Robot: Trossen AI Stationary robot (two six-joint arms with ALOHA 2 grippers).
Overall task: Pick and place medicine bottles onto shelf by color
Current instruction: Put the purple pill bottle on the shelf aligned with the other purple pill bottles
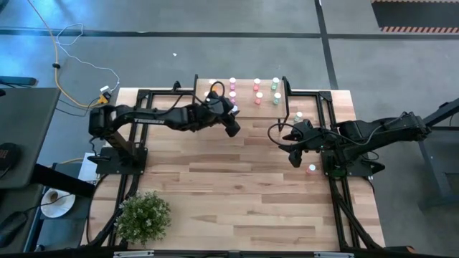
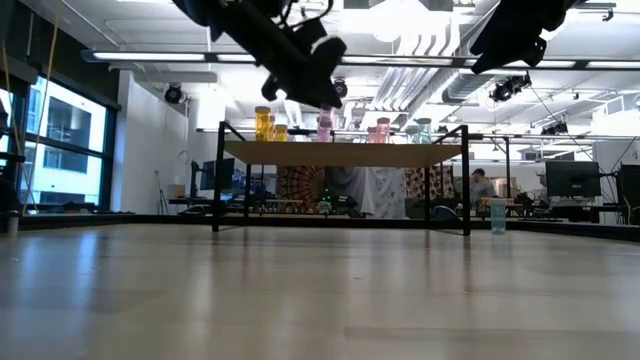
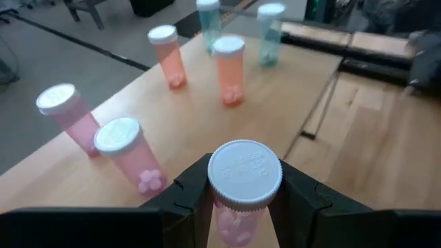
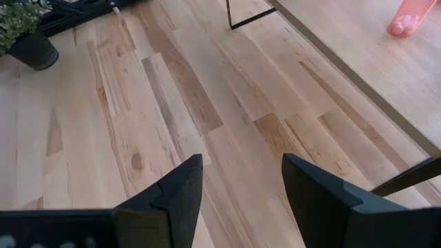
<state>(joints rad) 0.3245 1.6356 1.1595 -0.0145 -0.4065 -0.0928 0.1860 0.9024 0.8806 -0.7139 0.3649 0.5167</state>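
- The left end effector (image 3: 242, 207) is seen clamped on a pink medicine bottle (image 3: 244, 180) with a white cap, held upright between its fingers above the shelf (image 3: 193, 117).
- Two pink bottles (image 3: 127, 151) stand on the shelf just beside the held one; orange and pale green ones stand farther off.
- The right end effector (image 4: 241, 186) is held partly open and empty above the surface (image 4: 138, 124), near the shelf's edge.
- One pink bottle (image 1: 311, 169) is left on the surface beside the right arm.

Shelf at the far edge, arms either side of centre

I see the low light-wood shelf on thin black legs (image 1: 244, 92) at the table's far edge, small white-capped medicine bottles (image 1: 256, 92) standing in rows on it. My left gripper (image 3: 244, 200) sits at its near left edge, clasping a pink white-capped bottle (image 3: 242, 186). My right gripper (image 1: 293, 153) hangs right of centre, with another small bottle (image 1: 311, 169) on the striped-wood tabletop (image 1: 229, 193) just beside it. A potted green plant (image 1: 143, 217) stands at the near left corner.
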